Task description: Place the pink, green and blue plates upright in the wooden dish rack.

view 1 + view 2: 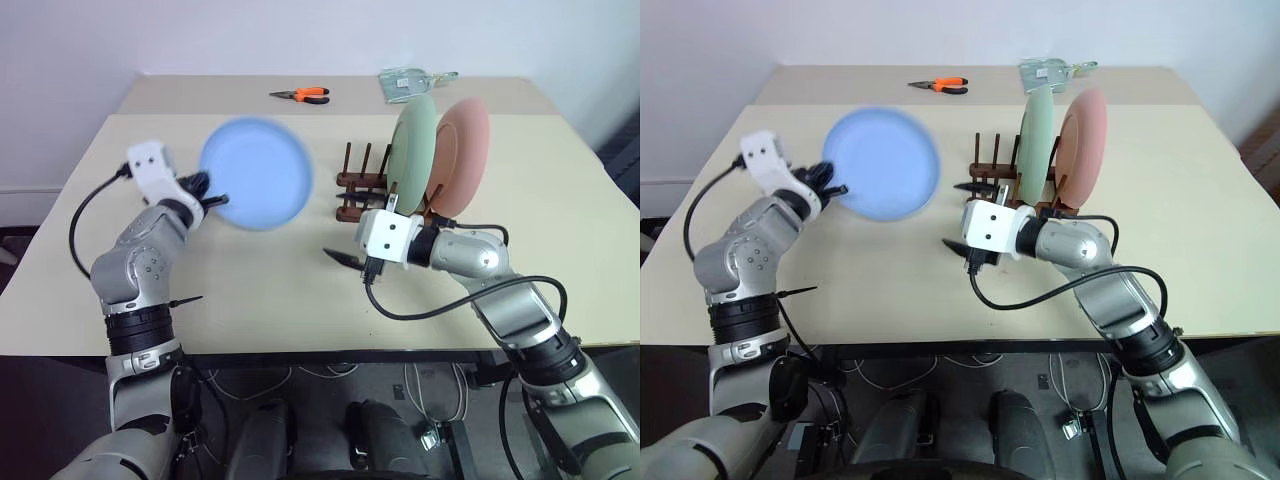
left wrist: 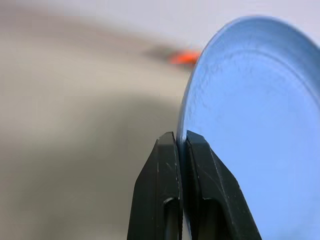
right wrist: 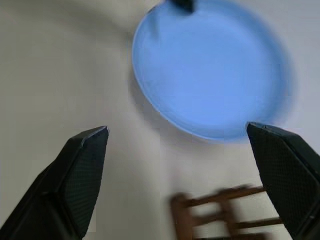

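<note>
Two grippers work over the pale table (image 1: 280, 290). Nearest, the right gripper (image 3: 180, 150) hangs well above the tabletop in front of the wooden dish rack (image 1: 358, 186), its two black fingers (image 3: 80, 165) spread wide with nothing between them; in the right wrist view the blue plate and the near end of the rack lie beyond the gap. To the robot's left, the left gripper (image 2: 181, 150) is clamped on the rim of the blue plate (image 1: 256, 172), its fingers (image 2: 162, 175) pinching the edge, as the left wrist view shows close up. That plate is held up off the table, tilted nearly upright with its hollow face toward the camera, left of the rack and apart from it. Farther back, the rack stands on the table with the green plate (image 1: 413, 145) and the pink plate (image 1: 460, 155) set upright side by side among its pegs at its right end, the green one to the left of the pink; the pegs at the rack's left end are bare. Beyond, near the far edge, lie orange-handled pliers (image 1: 301, 94) and, to their right, a clear dustpan (image 1: 405, 82).
</note>
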You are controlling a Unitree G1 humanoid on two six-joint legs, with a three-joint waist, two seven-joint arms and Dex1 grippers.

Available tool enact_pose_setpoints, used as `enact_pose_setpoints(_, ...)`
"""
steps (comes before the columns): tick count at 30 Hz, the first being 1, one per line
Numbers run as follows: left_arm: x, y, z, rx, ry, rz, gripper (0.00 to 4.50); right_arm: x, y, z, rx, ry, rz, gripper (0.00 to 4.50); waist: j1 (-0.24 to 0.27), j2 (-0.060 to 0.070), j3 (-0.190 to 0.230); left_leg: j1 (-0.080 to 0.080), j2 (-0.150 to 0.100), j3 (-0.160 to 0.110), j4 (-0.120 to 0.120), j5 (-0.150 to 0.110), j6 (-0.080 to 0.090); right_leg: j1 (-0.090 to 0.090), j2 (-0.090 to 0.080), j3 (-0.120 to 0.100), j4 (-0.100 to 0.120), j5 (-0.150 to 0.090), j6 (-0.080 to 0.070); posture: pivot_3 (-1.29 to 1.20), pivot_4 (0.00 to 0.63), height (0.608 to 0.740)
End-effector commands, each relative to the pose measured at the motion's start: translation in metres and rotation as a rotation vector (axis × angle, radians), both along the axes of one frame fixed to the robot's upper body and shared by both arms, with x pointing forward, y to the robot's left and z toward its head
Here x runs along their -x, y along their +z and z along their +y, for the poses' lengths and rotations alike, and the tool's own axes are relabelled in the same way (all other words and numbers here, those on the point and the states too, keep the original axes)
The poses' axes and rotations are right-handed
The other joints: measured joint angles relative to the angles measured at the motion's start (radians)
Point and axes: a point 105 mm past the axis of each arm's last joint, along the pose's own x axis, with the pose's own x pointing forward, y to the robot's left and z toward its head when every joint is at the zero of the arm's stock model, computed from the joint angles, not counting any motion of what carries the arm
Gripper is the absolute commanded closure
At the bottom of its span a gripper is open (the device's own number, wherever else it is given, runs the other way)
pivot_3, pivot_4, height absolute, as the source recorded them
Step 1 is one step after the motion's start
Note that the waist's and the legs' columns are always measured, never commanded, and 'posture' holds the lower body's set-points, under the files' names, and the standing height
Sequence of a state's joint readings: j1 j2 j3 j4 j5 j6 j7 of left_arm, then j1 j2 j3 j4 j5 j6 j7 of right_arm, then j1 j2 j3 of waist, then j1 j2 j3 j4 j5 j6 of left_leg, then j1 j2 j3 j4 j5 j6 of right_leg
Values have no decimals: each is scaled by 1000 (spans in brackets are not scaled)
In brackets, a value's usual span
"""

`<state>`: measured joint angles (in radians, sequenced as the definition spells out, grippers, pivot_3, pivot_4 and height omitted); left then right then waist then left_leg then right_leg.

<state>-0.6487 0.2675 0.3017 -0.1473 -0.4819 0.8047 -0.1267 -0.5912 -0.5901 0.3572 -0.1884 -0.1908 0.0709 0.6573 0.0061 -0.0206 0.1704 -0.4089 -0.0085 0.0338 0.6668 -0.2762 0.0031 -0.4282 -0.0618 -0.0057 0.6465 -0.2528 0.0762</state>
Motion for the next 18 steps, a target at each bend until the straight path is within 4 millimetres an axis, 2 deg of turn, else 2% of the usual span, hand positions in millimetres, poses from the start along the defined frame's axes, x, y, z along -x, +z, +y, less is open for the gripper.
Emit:
enact_pose_setpoints(1, 14, 18, -14, -19, -77, -59, 4401, -5, 5, 8, 83, 14, -160, 0, -9, 0, 0, 0, 0, 0, 0, 0, 0, 0, 0, 0, 0, 0, 0, 0, 150, 740)
enact_pose_setpoints(7, 30, 27, -28, -40, -150, -53, 4401, -18, 0, 10, 198, 1, -311, 0, -19, 0, 0, 0, 0, 0, -1, 0, 0, -1, 1, 0, 1, 0, 0, 0, 150, 740)
enact_pose_setpoints(8, 32, 29, -30, -41, -158, -56, 4464, -19, 0, 10, 209, 3, -324, 253, -19, 0, 0, 0, 0, 0, 0, 0, 0, 0, 1, 0, 1, 0, 0, 0, 150, 740)
enact_pose_setpoints(11, 34, 32, -34, -32, -167, -55, 4500, -20, 1, 10, 209, 8, -338, 1308, -18, 0, 0, 0, 0, 0, 0, 1, 0, 0, 1, 0, 1, 0, 0, 0, 150, 740)
enact_pose_setpoints(15, 33, 31, -34, -30, -157, -48, 4500, -19, 2, 11, 218, 20, -365, 3249, -18, 0, 0, 0, 0, 0, 0, 1, 0, 0, 2, 0, 1, 0, 0, 0, 150, 740)
enact_pose_setpoints(17, 29, 37, -25, 26, -110, -80, 4500, -19, 3, 11, 219, 23, -382, 4196, -18, 0, 0, 0, 0, 0, 0, 1, 0, 0, 2, 0, 1, 0, 0, 0, 150, 740)
enact_pose_setpoints(18, 28, 49, -19, 88, -85, -135, 4189, -19, 3, 11, 221, 23, -393, 4493, -17, 0, 0, 0, 0, 0, 0, 1, 0, 0, 2, 0, 1, 0, 0, 0, 150, 740)
